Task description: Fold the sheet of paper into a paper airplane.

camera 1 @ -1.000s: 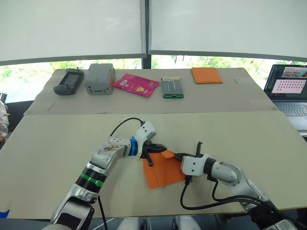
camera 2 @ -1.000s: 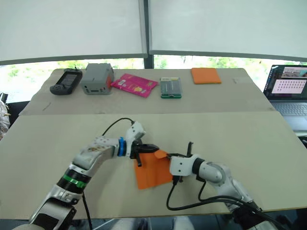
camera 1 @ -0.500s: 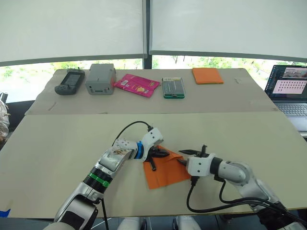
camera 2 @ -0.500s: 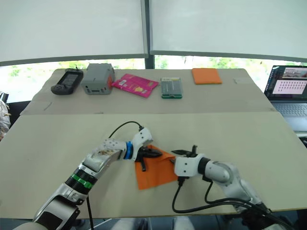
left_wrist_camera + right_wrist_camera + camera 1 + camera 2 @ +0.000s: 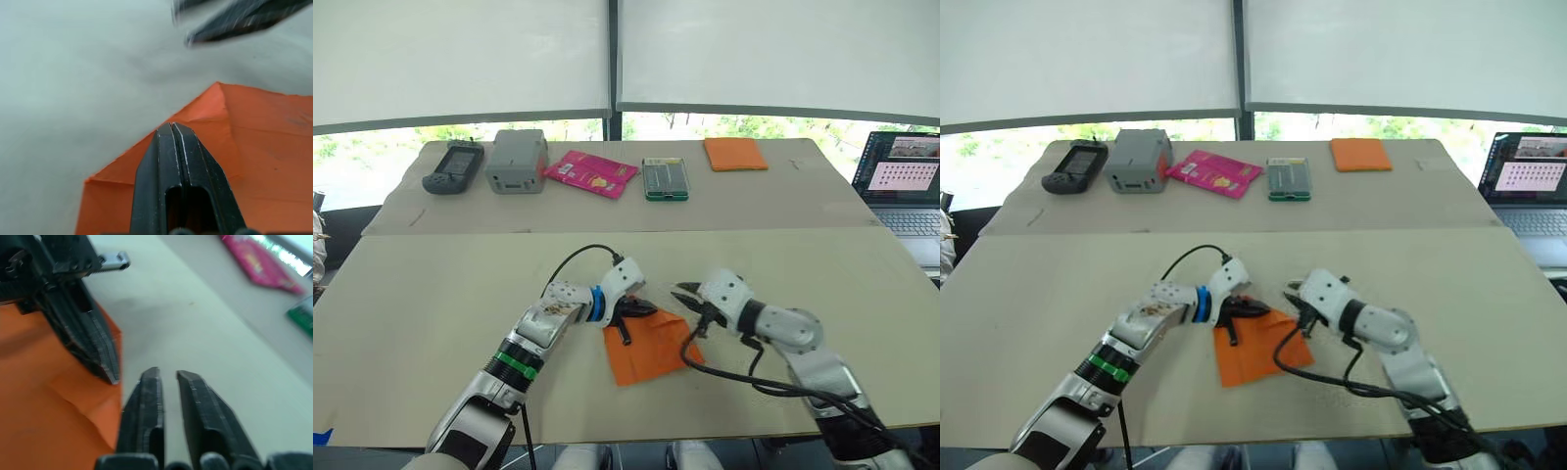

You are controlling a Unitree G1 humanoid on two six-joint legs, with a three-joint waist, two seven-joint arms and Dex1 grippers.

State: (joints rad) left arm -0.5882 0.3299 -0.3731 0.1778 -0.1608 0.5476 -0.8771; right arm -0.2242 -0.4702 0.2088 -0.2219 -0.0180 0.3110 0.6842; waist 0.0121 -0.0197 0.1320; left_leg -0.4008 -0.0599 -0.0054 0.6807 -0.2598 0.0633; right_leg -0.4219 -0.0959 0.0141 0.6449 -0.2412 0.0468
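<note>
progress: early, i judge | sheet of paper point(image 5: 649, 346) flat near the surface's front edge, one corner folded, most folds left | left gripper point(image 5: 641, 310) jaws pressed together on that corner | right gripper point(image 5: 683, 294) jaws slightly spread, holding nothing, beside it

Sheet of paper point(image 5: 649, 347) lies between left tool point(image 5: 640, 311) and right tool point(image 5: 684, 295).

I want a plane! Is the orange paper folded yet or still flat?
Partly folded. The sheet of paper lies flat on the table, with one corner creased over under the left gripper. It is no plane yet.
</note>
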